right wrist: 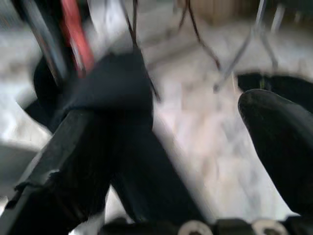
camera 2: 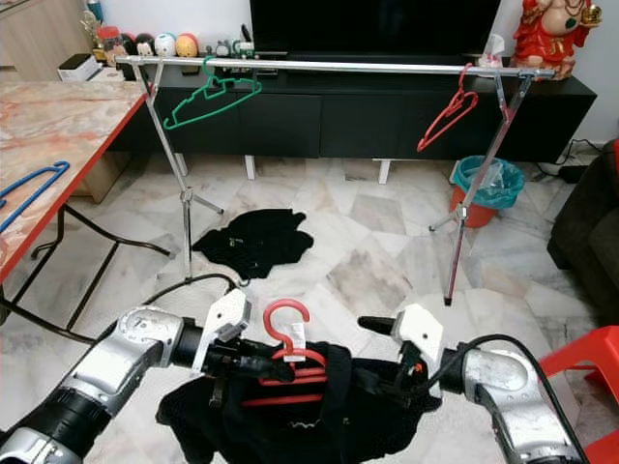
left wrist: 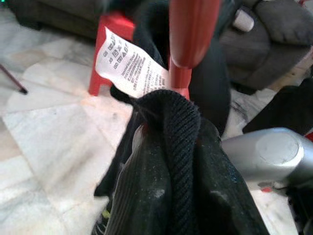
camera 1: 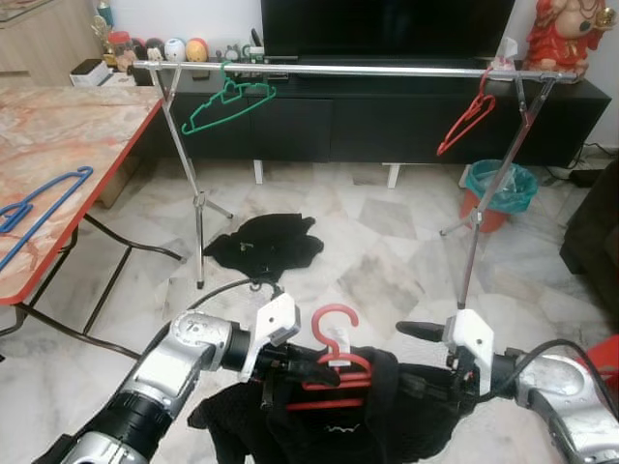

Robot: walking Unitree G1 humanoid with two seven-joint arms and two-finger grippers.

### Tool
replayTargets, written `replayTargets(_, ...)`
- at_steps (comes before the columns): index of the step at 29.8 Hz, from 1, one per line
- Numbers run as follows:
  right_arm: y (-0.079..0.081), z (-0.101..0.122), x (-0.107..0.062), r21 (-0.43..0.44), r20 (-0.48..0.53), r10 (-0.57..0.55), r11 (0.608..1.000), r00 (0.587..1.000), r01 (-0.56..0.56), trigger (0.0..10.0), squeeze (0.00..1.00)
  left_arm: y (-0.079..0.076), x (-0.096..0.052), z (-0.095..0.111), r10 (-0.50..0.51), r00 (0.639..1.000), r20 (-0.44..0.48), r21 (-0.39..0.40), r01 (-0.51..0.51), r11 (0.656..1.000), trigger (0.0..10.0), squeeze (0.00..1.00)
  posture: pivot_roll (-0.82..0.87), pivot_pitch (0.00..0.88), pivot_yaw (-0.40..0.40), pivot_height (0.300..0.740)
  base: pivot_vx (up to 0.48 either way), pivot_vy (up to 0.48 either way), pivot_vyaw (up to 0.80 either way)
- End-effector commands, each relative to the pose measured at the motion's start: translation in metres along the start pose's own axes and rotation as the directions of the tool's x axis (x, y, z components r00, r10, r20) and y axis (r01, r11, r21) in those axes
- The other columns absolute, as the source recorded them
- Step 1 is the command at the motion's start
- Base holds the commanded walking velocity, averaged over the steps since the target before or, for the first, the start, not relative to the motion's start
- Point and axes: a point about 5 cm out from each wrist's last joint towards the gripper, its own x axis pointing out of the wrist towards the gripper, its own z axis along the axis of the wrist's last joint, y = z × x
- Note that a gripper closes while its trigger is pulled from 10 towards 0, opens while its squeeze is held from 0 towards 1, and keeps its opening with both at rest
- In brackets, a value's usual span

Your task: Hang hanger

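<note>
A red hanger [camera 1: 334,360] carries a black garment [camera 1: 387,416] low in front of me, its hook pointing up. My left gripper [camera 1: 302,371] is shut on the garment's collar near the hanger's neck; the left wrist view shows the hanger neck [left wrist: 188,34], the garment collar [left wrist: 168,122] and a white label [left wrist: 129,66] up close. My right gripper [camera 1: 422,360] stands open at the garment's right side: one finger [right wrist: 281,147] is bare, the other lies under the cloth. The silver clothes rail [camera 1: 368,70] stands farther ahead, holding a green hanger [camera 1: 227,101] and another red hanger [camera 1: 467,118].
A black cloth [camera 1: 266,244] lies on the marble floor under the rail. On the left, a blue hanger [camera 1: 39,205] rests on an orange-edged table [camera 1: 87,135]. A lined bin [camera 1: 498,190] stands by the rail's right leg, before a black TV console [camera 1: 387,126]. A red stool [camera 2: 580,362] is near right.
</note>
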Motion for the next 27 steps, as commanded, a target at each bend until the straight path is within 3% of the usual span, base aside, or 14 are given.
replayTargets(1,0.003,0.016,-0.002,-0.018,0.078,0.031,0.999,0.996,-0.030,10.0,0.00,0.000,0.003,-0.005,0.017,1.000,-0.016,0.002,-0.017,1.000,0.0,0.00,-0.08,0.000,-0.010,0.740,0.000,0.000,0.00)
replayTargets(4,0.009,0.016,0.000,-0.015,0.086,0.060,0.998,0.994,-0.059,10.0,0.00,0.015,0.004,-0.010,0.187,0.982,-0.017,0.032,-0.186,0.982,0.6,0.00,-0.08,0.000,-0.009,0.740,0.000,0.000,0.00)
replayTargets(5,0.009,0.016,0.000,-0.015,0.086,0.060,0.998,0.994,-0.059,10.0,0.00,0.015,0.004,-0.010,0.187,0.982,-0.017,0.032,-0.186,0.982,0.6,0.00,-0.08,0.000,-0.009,0.740,0.000,0.000,0.00)
replayTargets(6,0.008,0.016,0.000,-0.015,0.086,0.052,0.999,0.995,-0.051,10.0,0.00,0.019,0.004,-0.011,0.231,0.973,-0.013,0.036,-0.231,0.972,8.5,0.00,-0.08,0.000,-0.009,0.740,0.000,0.000,0.00)
replayTargets(7,0.008,0.016,0.000,-0.015,0.088,0.047,0.999,0.995,-0.046,10.0,0.00,0.021,0.003,-0.011,0.259,0.966,-0.008,0.038,-0.259,0.965,8.5,0.00,-0.08,0.000,-0.009,0.740,0.000,0.000,0.00)
replayTargets(8,0.007,0.016,-0.001,-0.018,0.087,0.034,0.999,0.996,-0.033,10.0,0.00,0.023,0.003,-0.012,0.283,0.959,-0.010,0.032,-0.283,0.959,10.0,0.00,-0.08,0.000,-0.009,0.740,0.000,0.000,0.00)
replayTargets(13,0.000,0.012,-0.003,0.003,0.088,-0.073,0.997,0.993,0.072,10.0,0.00,0.036,-0.002,-0.016,0.442,0.897,0.033,0.029,-0.443,0.896,10.0,0.00,-0.08,0.000,-0.012,0.740,0.000,0.000,0.00)
replayTargets(14,0.000,0.012,-0.003,0.003,0.088,-0.073,0.997,0.993,0.072,10.0,0.00,0.036,-0.002,-0.016,0.442,0.897,0.033,0.029,-0.443,0.896,10.0,0.00,-0.08,0.000,-0.012,0.740,0.000,0.000,0.00)
replayTargets(17,0.010,0.007,-0.001,0.013,0.082,-0.017,1.000,0.996,0.016,10.0,0.00,0.043,-0.004,-0.016,0.543,0.837,0.074,0.027,-0.546,0.838,10.0,0.00,-0.08,0.000,-0.012,0.740,0.000,0.000,0.00)
replayTargets(22,-0.005,0.001,0.000,0.021,0.092,-0.202,0.979,0.975,0.200,10.0,0.00,0.051,-0.008,-0.014,0.659,0.743,0.114,-0.001,-0.664,0.748,10.0,0.00,-0.08,0.000,-0.012,0.740,0.000,0.000,0.00)
replayTargets(23,-0.013,-0.002,0.000,0.022,0.087,-0.298,0.955,0.951,0.297,10.0,0.00,0.054,-0.010,-0.014,0.695,0.708,0.124,0.000,-0.700,0.714,10.0,0.00,-0.08,0.000,-0.012,0.740,0.000,0.000,0.00)
replayTargets(24,-0.026,-0.006,-0.002,0.027,0.084,-0.445,0.895,0.891,0.445,10.0,0.00,0.057,-0.013,-0.013,0.741,0.657,0.135,-0.004,-0.748,0.664,10.0,0.00,-0.08,0.000,-0.013,0.740,0.000,0.000,0.00)
replayTargets(26,-0.030,-0.008,-0.004,0.029,0.085,-0.496,0.868,0.864,0.495,10.0,0.00,0.058,-0.014,-0.014,0.755,0.641,0.137,-0.008,-0.762,0.648,10.0,0.00,-0.08,0.000,-0.013,0.740,0.000,0.000,0.00)
replayTargets(27,-0.039,-0.012,-0.008,0.065,0.082,-0.613,0.790,0.785,0.610,10.0,0.00,0.059,-0.015,-0.015,0.779,0.611,0.139,-0.021,-0.785,0.619,10.0,0.00,-0.08,0.000,-0.013,0.740,0.000,0.000,0.00)
